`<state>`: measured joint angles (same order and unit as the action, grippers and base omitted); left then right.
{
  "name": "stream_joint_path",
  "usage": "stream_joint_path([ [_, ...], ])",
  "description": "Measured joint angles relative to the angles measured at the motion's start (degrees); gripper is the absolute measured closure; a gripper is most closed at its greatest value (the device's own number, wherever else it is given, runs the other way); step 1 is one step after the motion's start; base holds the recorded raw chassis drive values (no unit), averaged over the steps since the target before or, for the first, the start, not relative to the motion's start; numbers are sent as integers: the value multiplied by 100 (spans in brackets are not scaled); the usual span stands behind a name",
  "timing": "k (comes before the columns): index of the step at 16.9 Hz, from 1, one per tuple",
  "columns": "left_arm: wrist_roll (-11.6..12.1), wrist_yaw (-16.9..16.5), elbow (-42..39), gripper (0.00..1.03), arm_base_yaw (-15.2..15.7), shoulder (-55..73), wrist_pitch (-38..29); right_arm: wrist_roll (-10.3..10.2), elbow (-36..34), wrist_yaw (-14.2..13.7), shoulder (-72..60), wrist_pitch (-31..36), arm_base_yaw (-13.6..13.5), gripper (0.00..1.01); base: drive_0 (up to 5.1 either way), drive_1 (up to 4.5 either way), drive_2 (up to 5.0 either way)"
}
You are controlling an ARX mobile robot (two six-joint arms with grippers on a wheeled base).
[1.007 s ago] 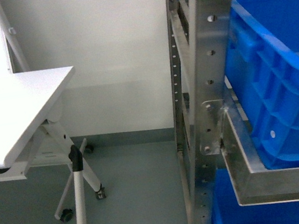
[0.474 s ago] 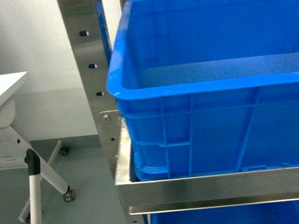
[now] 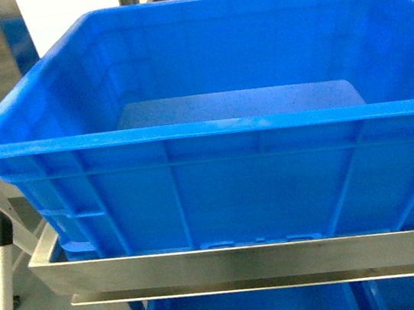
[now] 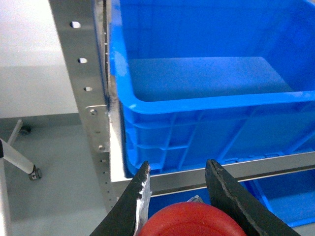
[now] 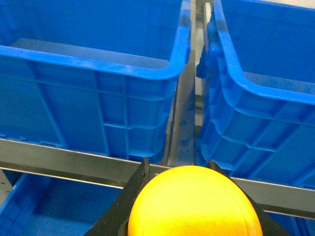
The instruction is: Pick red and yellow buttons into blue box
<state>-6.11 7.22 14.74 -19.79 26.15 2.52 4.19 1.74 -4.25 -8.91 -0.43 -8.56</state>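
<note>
We face the blue box [image 3: 218,176] on a steel shelf [image 3: 206,259]; only its bare floor shows. Our left gripper [image 4: 177,184], closed around the red button [image 4: 189,220], sits at six o'clock. Our right gripper [image 5: 178,167] clasps the yellow button [image 5: 194,202] before a second blue crate [image 5: 261,98].

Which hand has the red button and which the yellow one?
The left hand grips the red button; its red cap sits between the fingers in the left wrist view. The right hand holds the yellow button.
</note>
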Motion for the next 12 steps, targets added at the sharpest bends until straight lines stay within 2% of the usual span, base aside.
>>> stream_joint_path([
  [12,0,-2,0,73,0,-2,0,0,0,0,0,7,0,71,507,-239,-239],
])
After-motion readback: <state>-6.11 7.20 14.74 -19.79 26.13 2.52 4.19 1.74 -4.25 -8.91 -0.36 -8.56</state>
